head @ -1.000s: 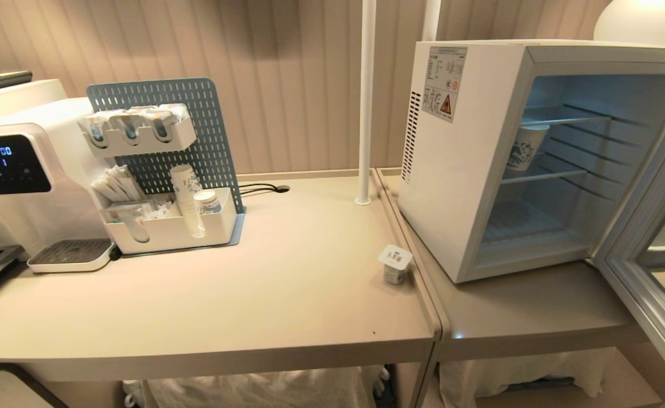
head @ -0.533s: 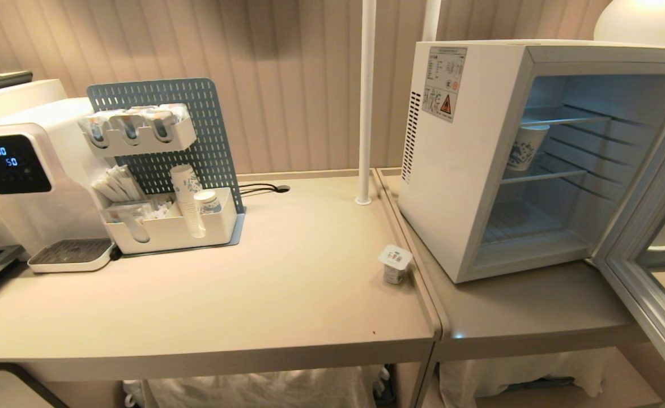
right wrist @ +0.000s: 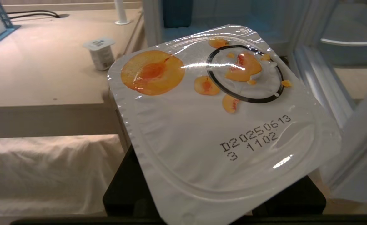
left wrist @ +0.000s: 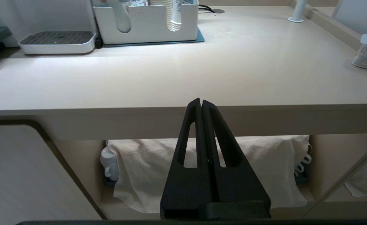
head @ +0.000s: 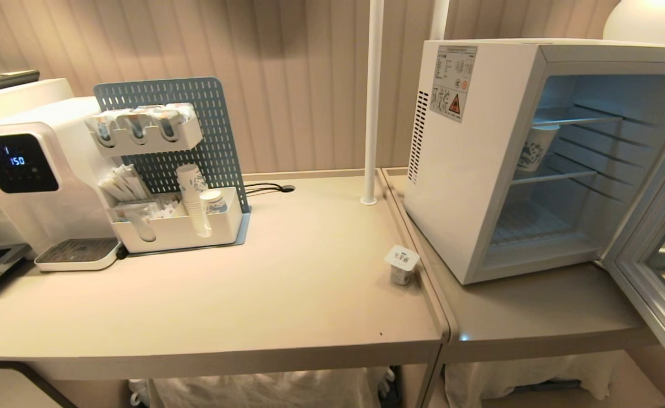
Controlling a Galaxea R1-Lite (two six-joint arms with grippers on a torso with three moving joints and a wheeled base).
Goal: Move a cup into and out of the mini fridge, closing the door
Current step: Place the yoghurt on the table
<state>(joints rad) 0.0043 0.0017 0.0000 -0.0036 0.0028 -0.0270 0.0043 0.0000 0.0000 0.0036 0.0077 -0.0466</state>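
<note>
A sealed cup [right wrist: 214,125] with a white foil lid printed with peach slices fills the right wrist view; my right gripper [right wrist: 213,200] is shut on it from underneath, its fingers hidden by the lid. It hangs in front of the table edge, facing the mini fridge [head: 468,170]. The fridge's door [head: 649,272] stands swung open to the right. A printed paper cup [head: 536,148] stands on the fridge's middle wire shelf. My left gripper [left wrist: 201,103] is shut and empty, parked low before the table's front edge. Neither arm shows in the head view.
A small sealed pot [head: 401,264] stands on the beige table [head: 287,294] near the seam with the fridge's table. A white water dispenser [head: 32,181] and a blue pegboard organiser [head: 168,187] with stacked paper cups stand at the back left. A white pole [head: 372,102] rises behind.
The whole head view has shifted a little, so the camera has moved. The dispenser's display digits changed. Nothing on the tables has moved.
</note>
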